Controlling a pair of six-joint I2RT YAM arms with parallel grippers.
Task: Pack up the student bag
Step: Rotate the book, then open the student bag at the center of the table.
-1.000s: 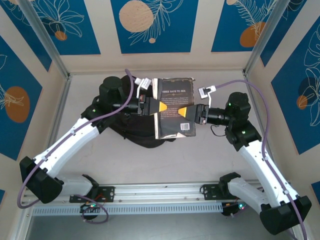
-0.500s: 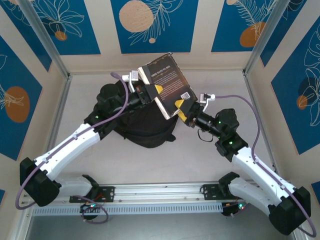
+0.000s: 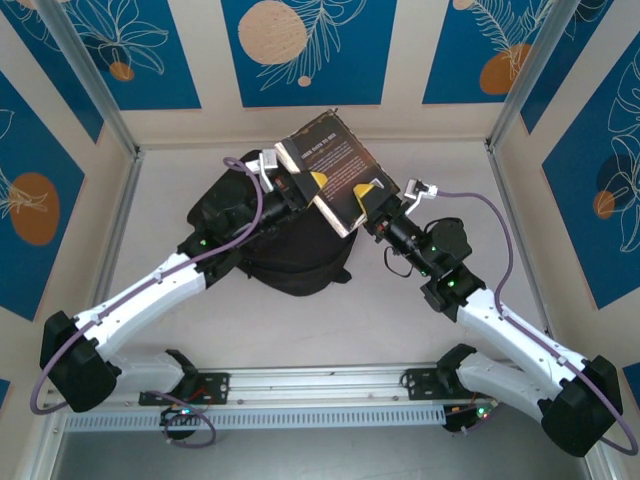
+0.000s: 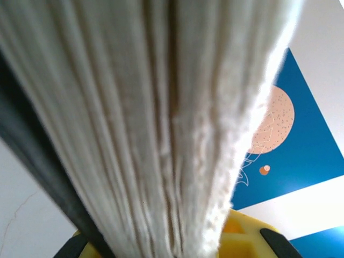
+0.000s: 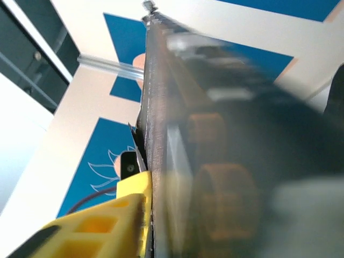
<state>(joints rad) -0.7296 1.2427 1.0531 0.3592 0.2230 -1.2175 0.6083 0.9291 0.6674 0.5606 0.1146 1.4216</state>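
The large black soft fabric backpack (image 3: 292, 262) lies slumped at the middle of the pale grey table (image 3: 400, 320), its rounded body sagging flat. Above it, toward 12 o'clock, a flat dark book with gold print (image 3: 335, 160) hangs tilted in the air between the two arms. The left gripper (image 3: 312, 183) is nearly closed, clamped on the book's 9 o'clock edge with the pale page block wedged between its yellow pads (image 4: 236, 236). The right gripper (image 3: 370, 195) is narrowed onto the book's 4 o'clock edge, one yellow finger (image 5: 126, 215) flat against the cover. The backpack looks limp and light, so it will probably fold and slide rather than hold its mouth open. The firmest hold is likely the stitched zipper rim or the top loop. Whether the zipper is open I cannot tell.
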